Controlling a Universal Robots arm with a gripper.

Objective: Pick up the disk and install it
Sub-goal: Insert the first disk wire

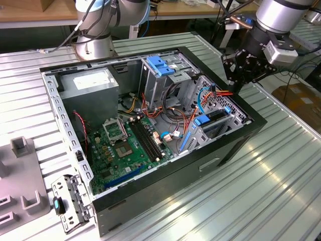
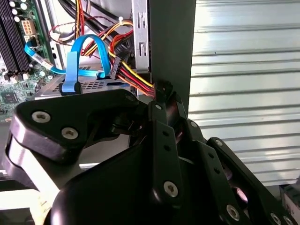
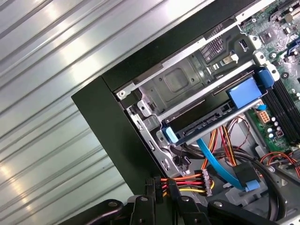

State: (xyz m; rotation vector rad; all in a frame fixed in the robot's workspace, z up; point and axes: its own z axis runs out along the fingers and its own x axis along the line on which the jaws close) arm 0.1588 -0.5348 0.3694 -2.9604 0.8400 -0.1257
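One arm is hovering w/ its end effector point(image 1: 239, 75) just above the rim of the open PC case point(image 1: 165, 193), at the middle of the side nearest the exterior view's right. End effector fingers are closing on a red-yellow-black power connector point(image 3: 161, 183), seen in both wrist views. Disk point(image 1: 213, 117), blue rails showing, is sitting in the drive cage inside the case, below the end effector, blue SATA cable point(image 3: 220, 161) running beside it. Motherboard point(image 1: 125, 145) is lying on the case floor, grey power supply point(image 1: 93, 85) at the far corner. Ribbed metal counter point(image 1: 271, 186) is carrying the case.
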